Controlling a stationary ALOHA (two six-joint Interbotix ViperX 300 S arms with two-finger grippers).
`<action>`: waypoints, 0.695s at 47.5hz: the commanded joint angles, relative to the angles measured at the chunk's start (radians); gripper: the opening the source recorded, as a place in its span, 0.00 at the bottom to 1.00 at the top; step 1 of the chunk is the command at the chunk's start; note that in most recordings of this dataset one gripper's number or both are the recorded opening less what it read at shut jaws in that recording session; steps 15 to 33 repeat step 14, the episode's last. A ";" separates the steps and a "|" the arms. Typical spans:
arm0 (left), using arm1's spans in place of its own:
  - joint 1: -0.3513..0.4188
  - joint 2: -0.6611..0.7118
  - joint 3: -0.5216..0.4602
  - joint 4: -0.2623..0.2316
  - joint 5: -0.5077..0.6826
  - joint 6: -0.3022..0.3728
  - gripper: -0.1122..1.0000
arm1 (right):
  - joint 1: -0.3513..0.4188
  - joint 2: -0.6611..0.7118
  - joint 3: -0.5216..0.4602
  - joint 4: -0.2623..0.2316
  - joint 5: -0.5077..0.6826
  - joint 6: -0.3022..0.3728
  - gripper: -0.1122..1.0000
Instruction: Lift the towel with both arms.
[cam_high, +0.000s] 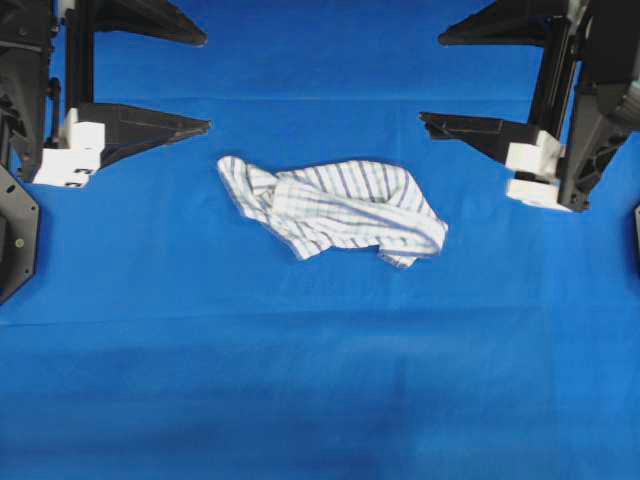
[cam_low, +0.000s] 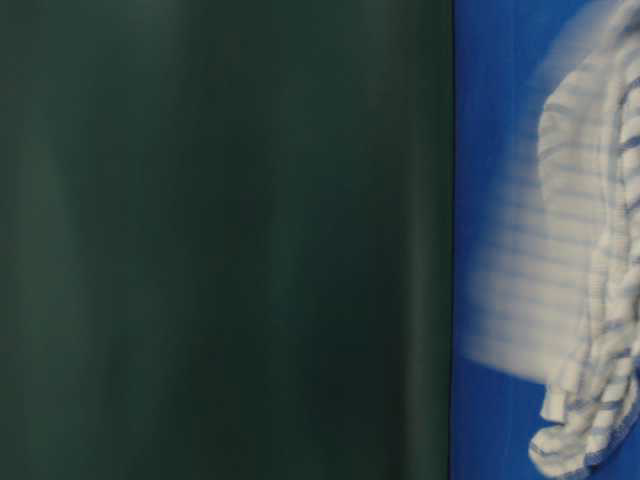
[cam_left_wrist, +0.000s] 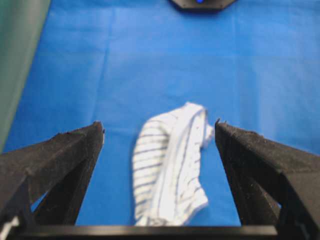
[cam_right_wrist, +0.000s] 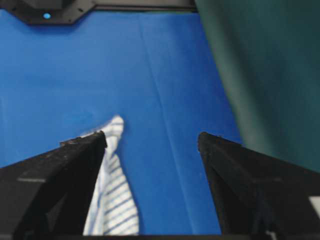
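Both pincers stood spread wide and held nothing. From overhead, the left pincer (cam_high: 205, 82) sat at the upper left and the right pincer (cam_high: 432, 78) at the upper right, each with its black fingers pointing inward over the blue-covered desk (cam_high: 320, 380). The towel (cam_high: 335, 208) lay crumpled between them, a little below their tips and touching neither, white with thin blue-grey stripes. In the left wrist view it (cam_left_wrist: 170, 170) showed in the gap between the two fingers (cam_left_wrist: 65, 155), lying on the cloth beneath. In the right wrist view it (cam_right_wrist: 112, 200) lay beside the left-hand finger, partly hidden behind it. The table-level view was blurred, with the towel (cam_low: 590, 300) at its right edge.
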 joint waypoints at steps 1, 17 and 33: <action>0.003 -0.012 -0.011 0.002 -0.009 0.000 0.90 | 0.003 -0.012 -0.020 -0.005 -0.002 -0.002 0.73; 0.003 -0.005 0.005 0.002 -0.009 0.000 0.91 | 0.003 -0.008 -0.009 0.000 -0.002 0.011 0.73; 0.003 -0.005 0.005 0.002 -0.009 0.000 0.91 | 0.003 -0.008 -0.009 0.000 -0.002 0.011 0.73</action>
